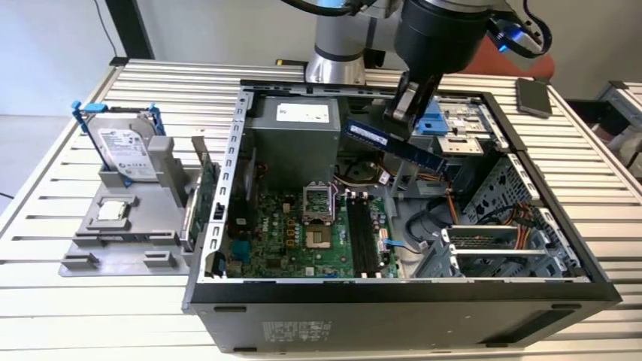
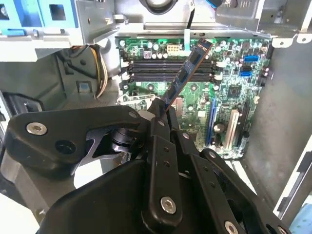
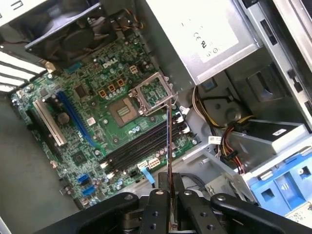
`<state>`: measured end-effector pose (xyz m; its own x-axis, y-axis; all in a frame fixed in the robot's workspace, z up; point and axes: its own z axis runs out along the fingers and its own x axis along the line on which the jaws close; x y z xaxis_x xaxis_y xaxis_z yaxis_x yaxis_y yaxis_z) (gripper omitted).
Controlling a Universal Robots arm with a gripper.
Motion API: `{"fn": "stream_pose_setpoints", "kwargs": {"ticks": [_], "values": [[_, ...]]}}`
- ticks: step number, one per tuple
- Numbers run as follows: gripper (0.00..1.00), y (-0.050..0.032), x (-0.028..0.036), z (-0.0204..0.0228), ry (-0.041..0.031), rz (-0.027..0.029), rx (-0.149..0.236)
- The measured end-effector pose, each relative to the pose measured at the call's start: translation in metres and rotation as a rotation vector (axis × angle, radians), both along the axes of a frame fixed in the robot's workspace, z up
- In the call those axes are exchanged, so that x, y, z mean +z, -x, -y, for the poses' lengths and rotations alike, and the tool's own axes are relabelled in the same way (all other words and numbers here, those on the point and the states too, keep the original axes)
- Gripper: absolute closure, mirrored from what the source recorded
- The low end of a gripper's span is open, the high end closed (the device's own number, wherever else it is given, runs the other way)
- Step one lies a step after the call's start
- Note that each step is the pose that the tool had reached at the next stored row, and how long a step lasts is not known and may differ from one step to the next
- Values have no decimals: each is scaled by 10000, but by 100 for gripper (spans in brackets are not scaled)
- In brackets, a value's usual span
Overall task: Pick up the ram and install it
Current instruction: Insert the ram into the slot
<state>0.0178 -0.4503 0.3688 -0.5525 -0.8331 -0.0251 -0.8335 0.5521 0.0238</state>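
Observation:
In the exterior view my gripper (image 1: 405,113) hangs over the open computer case (image 1: 401,289), shut on the ram (image 1: 395,146). The ram is a long dark stick with a label, tilted and held near its middle, well above the motherboard (image 1: 291,241). The black memory slots (image 1: 363,235) lie below it, towards the case's front. The second wrist view shows the ram (image 2: 188,72) sticking out from between my fingers (image 2: 157,127) towards the slots (image 2: 165,68). In the first wrist view the ram (image 3: 169,146) appears edge-on as a thin line above the slots (image 3: 139,147), clamped in the gripper (image 3: 170,197).
A grey power supply (image 1: 291,128) and the drive cage (image 1: 467,128) flank the gripper inside the case. At the exterior view's left, a grey stand (image 1: 131,226) holds a silver hard drive with blue rails (image 1: 125,147) and a green expansion card (image 1: 207,197). A dark flat object (image 1: 533,96) lies at the back right.

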Motion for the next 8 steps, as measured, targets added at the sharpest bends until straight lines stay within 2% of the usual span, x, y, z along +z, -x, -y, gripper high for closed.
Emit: {"fn": "stream_pose_setpoints", "kwargs": {"ticks": [8], "values": [[100,1,-2,26,0,0,-881]]}}
